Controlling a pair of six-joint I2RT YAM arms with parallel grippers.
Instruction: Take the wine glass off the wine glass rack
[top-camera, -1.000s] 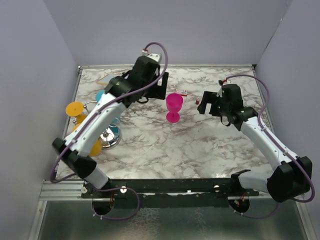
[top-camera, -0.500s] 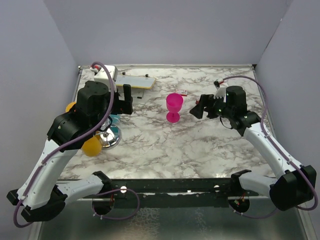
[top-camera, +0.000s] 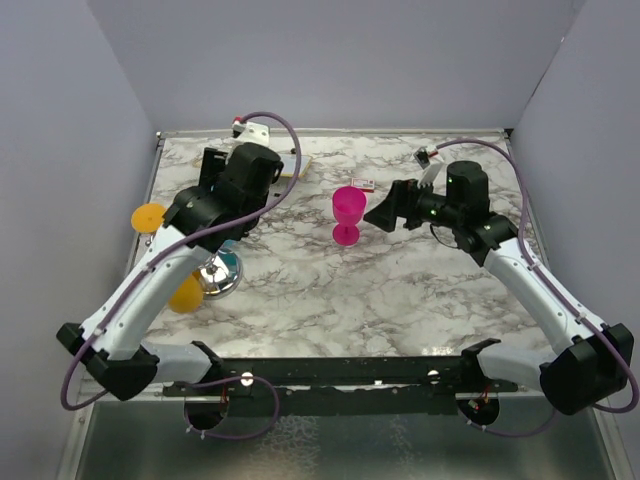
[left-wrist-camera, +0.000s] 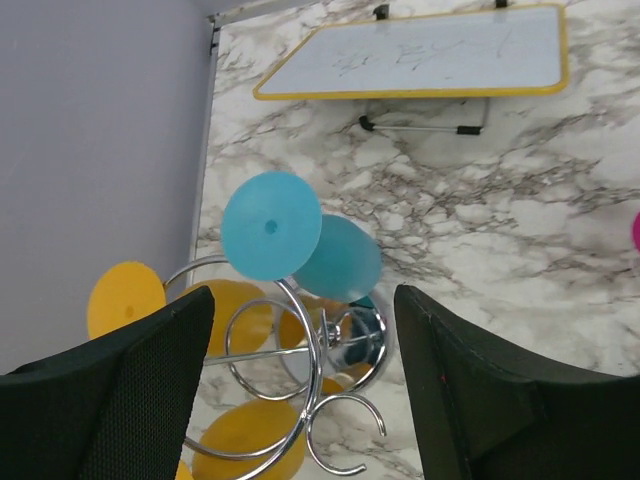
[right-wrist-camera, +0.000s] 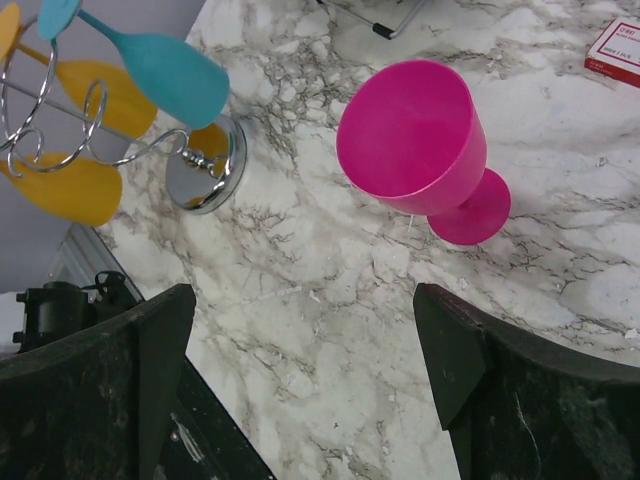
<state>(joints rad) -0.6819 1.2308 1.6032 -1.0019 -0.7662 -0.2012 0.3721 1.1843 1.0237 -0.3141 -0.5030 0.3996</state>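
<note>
Left hand (left-wrist-camera: 302, 300), spread wide, poised over the teal wine glass (left-wrist-camera: 300, 248) hung by its foot on the wine glass rack (left-wrist-camera: 362, 350), lower left, evidently to straddle it.

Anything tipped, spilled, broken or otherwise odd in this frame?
Nothing stands out. The pink glass stands upright on the marble table; the teal glass and yellow glasses hang from the chrome rack, which is upright.

Top cam looks down from high at the near edge over the whole bench (top-camera: 400, 290). Left wrist cam sits close above the wine glass rack (left-wrist-camera: 365, 345); right wrist cam catches it too, from farther off.
</note>
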